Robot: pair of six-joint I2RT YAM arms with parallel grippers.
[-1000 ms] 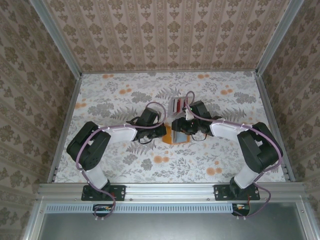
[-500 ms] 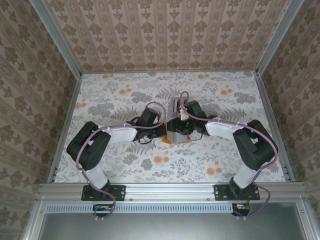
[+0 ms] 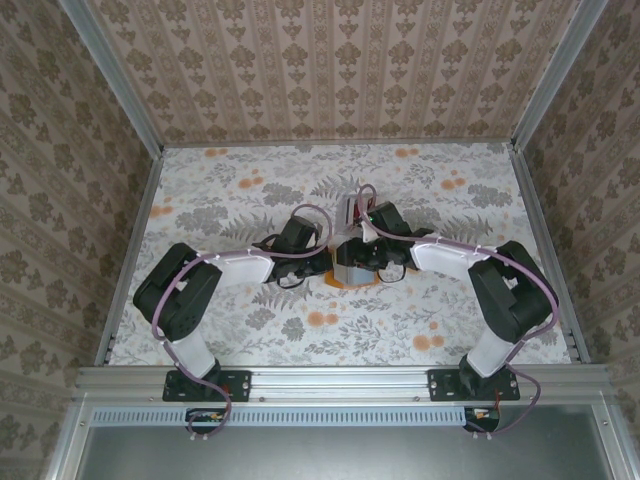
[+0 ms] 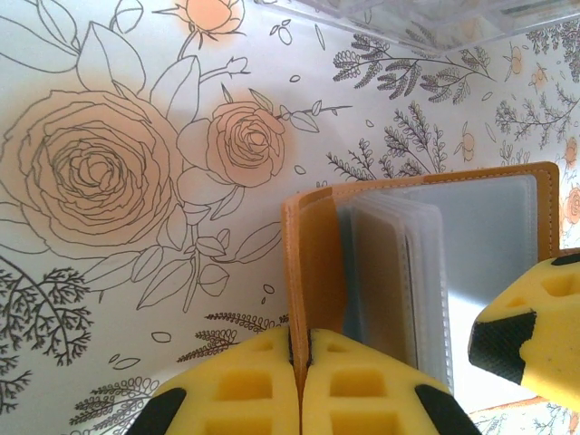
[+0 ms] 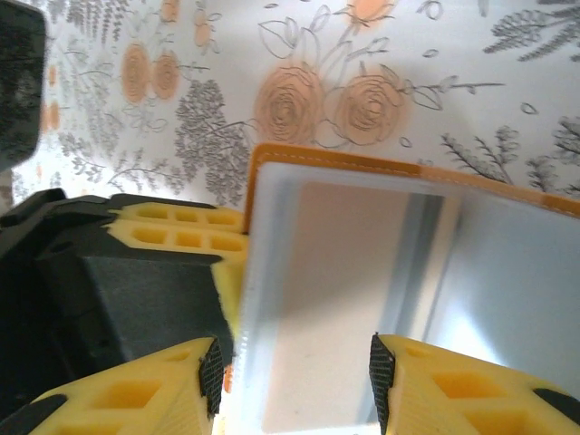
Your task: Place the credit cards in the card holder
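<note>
- From the top camera I see the card holder near the middle of the flowered counter. It lies just at 6 o'clock of the clear rack.
- The left end effector reaches the holder from 9 o'clock. Its two yellow pads are pressed together on the orange cover, near its free edge.
- On the left wrist camera the pinched cover stands upright between the pads. The rest of the holder lies open toward 3 o'clock, pale grey-blue inside.
- A stack of clear sleeves stands fanned up from the fold, just beside the orange cover.
- The right end effector comes in from 3 o'clock. Its jaws stand about half apart, one yellow finger on each side of the holder's pale inside.
- I cannot tell whether those fingers touch the holder's inside or anything on it.
- On the right wrist camera the holder's orange rim runs across toward 12 o'clock. The left end effector's yellow pad and black body sit at 9 o'clock, against the holder's edge.
- On the left wrist camera one right finger shows at 4 o'clock, over the open half of the holder.
- The edge of the rack shows at 12 o'clock on that camera, apart from the holder.
</note>
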